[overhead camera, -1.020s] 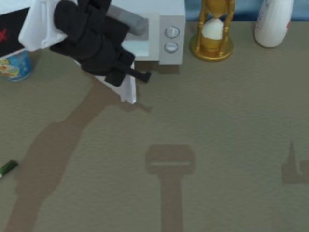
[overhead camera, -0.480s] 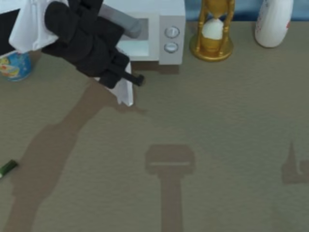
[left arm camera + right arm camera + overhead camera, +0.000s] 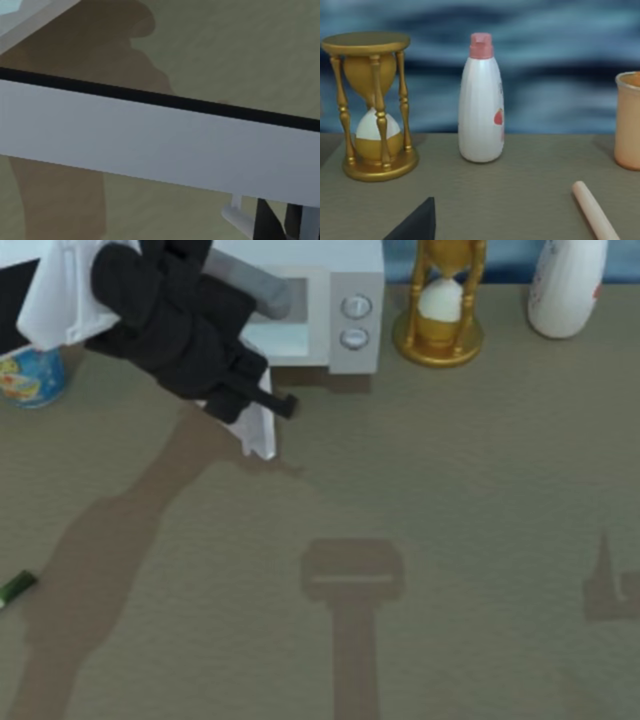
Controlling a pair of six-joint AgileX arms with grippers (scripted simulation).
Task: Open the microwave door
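Since the frame one second back, the left arm and the microwave door (image 3: pixel 262 428) are showing a shift toward the top view's left, the door's free edge swinging further off the oven front; over the last half second the change is barely visible. Nearest in the top view, the table (image 3: pixel 450 540) is carrying arm shadows and a small green-ended object at the left edge. Beyond that, the door is standing edge-on, angled well out from the microwave (image 3: pixel 320 300), and the pale cavity is showing beside the knob panel (image 3: pixel 354 322). Judged from this, the opening is largely accomplished; what remains is likely a little more swing, if any, and release. The left gripper (image 3: pixel 262 400) is sitting at the door's outer edge, in contact with it or just beside it; whether its fingers are spread or closed on the panel cannot be told, since the arm is covering them. The left wrist view is showing the white door slab (image 3: pixel 160 145) crossing the middle of the frame, with the table above and below it. The right gripper is showing only its dark tip, at the bottom of the right wrist view. Farthest back, the hourglass (image 3: pixel 440 300) and white bottle (image 3: pixel 566 285) are standing apart from the work.
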